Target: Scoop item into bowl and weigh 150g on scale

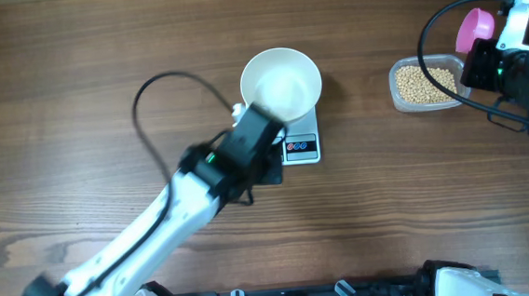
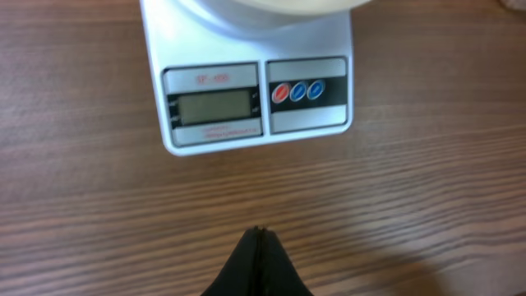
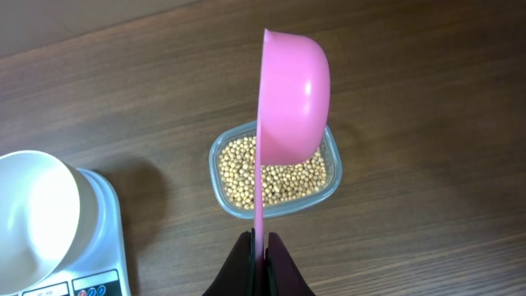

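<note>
Beans [image 3: 279,177] lie in a clear tub [image 3: 214,164] well to the right of the scale [image 1: 300,146], and as far as I can see none have reached the white bowl [image 1: 281,83], which sits on the scale's platform and looks empty from overhead.

My right pincer [image 3: 259,247] is clamped on the thin handle of a pink scoop [image 3: 292,99]. The cup hangs above the tub, turned on its side, so I cannot see into it. My left pincer [image 2: 260,247] is closed on nothing and moves over the bare counter [image 2: 427,214] just in front of the scale's button edge. The display [image 2: 215,107] shows no digits I can read.

I judge this to be the start of the scooping step. The next move calls for rolling the scoop mouth-up, dipping it into the beans, then carrying it level across to the bowl without clipping the rim. With the left arm moving so close to the scale, I would watch that the two arms do not crowd each other at the bowl.
</note>
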You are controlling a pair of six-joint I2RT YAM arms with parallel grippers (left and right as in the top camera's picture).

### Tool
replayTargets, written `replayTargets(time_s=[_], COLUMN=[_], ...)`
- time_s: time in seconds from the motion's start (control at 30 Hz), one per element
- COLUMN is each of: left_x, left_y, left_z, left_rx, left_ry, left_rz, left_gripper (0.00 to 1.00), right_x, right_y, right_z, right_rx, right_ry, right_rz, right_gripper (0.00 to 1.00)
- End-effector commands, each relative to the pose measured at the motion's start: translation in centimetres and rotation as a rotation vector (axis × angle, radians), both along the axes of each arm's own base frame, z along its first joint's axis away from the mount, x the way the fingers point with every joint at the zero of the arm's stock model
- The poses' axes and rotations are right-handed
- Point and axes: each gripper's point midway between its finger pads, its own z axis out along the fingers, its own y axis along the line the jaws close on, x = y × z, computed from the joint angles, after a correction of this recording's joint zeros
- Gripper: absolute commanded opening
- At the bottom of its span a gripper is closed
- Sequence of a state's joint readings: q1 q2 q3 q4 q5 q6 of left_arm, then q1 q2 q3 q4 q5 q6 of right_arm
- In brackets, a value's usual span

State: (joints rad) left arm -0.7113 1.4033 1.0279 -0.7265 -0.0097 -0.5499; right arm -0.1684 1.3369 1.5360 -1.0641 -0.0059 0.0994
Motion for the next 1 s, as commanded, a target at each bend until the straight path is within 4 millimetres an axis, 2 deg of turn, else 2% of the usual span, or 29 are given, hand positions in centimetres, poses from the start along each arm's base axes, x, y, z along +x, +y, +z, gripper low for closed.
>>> replayTargets(time_s=[0.0, 0.07, 0.17, 0.23, 0.33, 0.5, 0.57, 0.63, 0.67, 0.97], left_x=[-0.3, 1.6, 3.4, 4.2, 4.8, 4.8, 4.9, 4.5, 4.0, 3.9], left_y=[1.8, 0.3, -1.4, -2.8, -3.7, -3.7, -3.9, -5.1, -5.7, -4.8], left_z=[-1.5, -0.4, 0.4, -0.1, -1.8, -4.1, -4.0, -3.5, -3.4, -6.2], left_rx=[-0.045, -0.138, -0.200, -0.219, -0.212, -0.176, -0.189, -0.249, -0.276, -0.159], left_ry=[-0.073, -0.188, -0.262, -0.282, -0.271, -0.228, -0.230, -0.216, -0.197, -0.186], left_rz=[0.017, 0.018, 0.013, 0.000, -0.008, -0.008, -0.010, -0.050, -0.077, -0.136], left_gripper=[0.04, 0.04, 0.04, 0.04, 0.04, 0.04, 0.08, 0.14, 0.04, 0.04], right_x=[0.1, 0.3, 0.4, 0.4, 0.3, 0.3, 0.3, 0.3, 0.3, 0.3], right_y=[-0.4, -0.4, -0.4, -0.4, -0.4, -0.4, -0.4, -0.4, -0.4, -0.4], right_z=[0.2, 0.3, 0.3, 0.3, 0.3, 0.3, 0.3, 0.3, 0.3, 0.3], right_rx=[-0.025, -0.026, -0.027, -0.027, -0.027, -0.026, -0.026, -0.026, -0.026, -0.027], right_ry=[0.000, -0.006, -0.012, -0.011, -0.010, -0.007, -0.007, -0.007, -0.008, -0.010], right_rz=[0.001, 0.000, 0.000, 0.001, 0.001, 0.001, 0.001, 0.001, 0.001, 0.001], right_gripper=[0.04, 0.04, 0.04, 0.04, 0.04, 0.04, 0.04, 0.04, 0.04, 0.04])
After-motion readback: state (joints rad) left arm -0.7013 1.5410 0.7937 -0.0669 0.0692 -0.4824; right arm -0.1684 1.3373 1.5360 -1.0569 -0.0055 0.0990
